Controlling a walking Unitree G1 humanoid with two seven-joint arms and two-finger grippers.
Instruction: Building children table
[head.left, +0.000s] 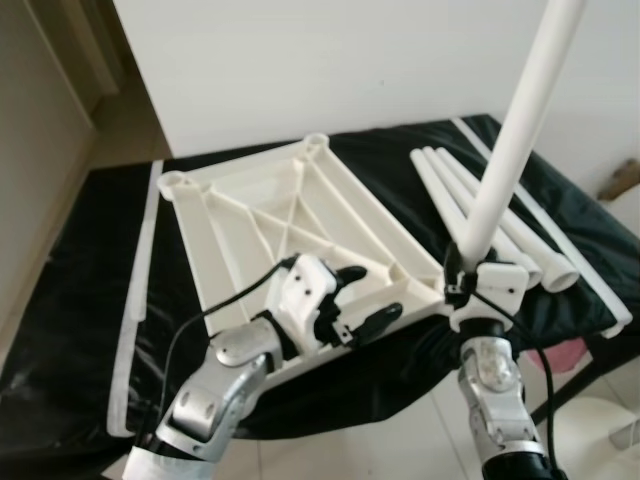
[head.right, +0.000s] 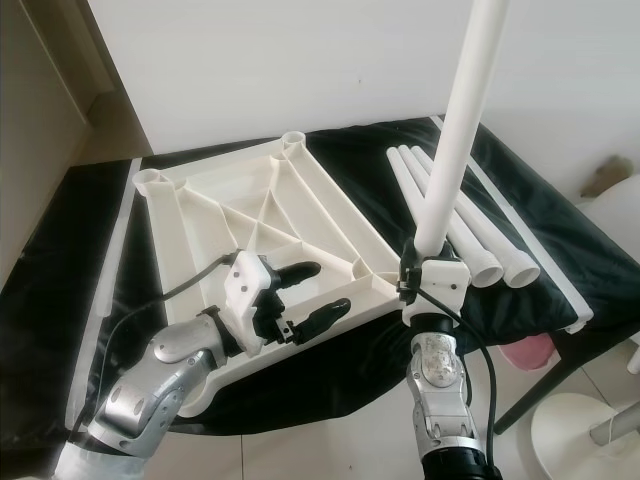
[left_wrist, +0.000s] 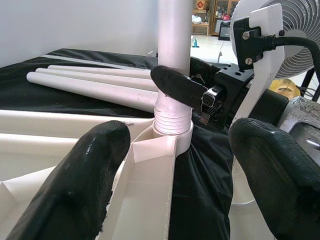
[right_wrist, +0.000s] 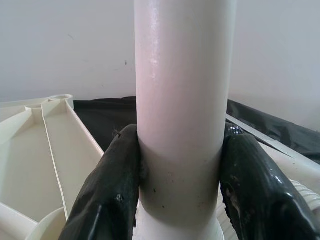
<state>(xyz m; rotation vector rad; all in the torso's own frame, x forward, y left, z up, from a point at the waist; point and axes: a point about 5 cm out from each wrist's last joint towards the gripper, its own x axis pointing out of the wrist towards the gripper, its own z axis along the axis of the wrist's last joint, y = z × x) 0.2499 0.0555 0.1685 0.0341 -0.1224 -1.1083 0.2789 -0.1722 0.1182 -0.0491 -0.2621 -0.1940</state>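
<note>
So the right gripper (head.right: 415, 272) is clamped around the bottom end of a white table leg (head.right: 458, 130), one black finger on each side, and the leg stands pretty much upright with its threaded end sitting in the corner socket (left_wrist: 172, 135) of the upside-down tabletop (head.left: 300, 225). From the left wrist view you can see some thread rings above the socket rim, so my guess is it's started but not screwed all the way home. The left gripper (head.left: 355, 305) has its fingers spread wide, holding nothing, resting over the near edge of the tabletop, looks like it's just steadying the thing. The tabletop lies ribs-up on a black sheet (head.left: 90, 300). Three more spare legs (head.right: 465, 235) lie side by side on the sheet just to the right of the tabletop, and the two far corner sockets (head.left: 180, 183) look empty. Progress-wise I'd say early days: first leg going in, three left, then flip the table.
</note>
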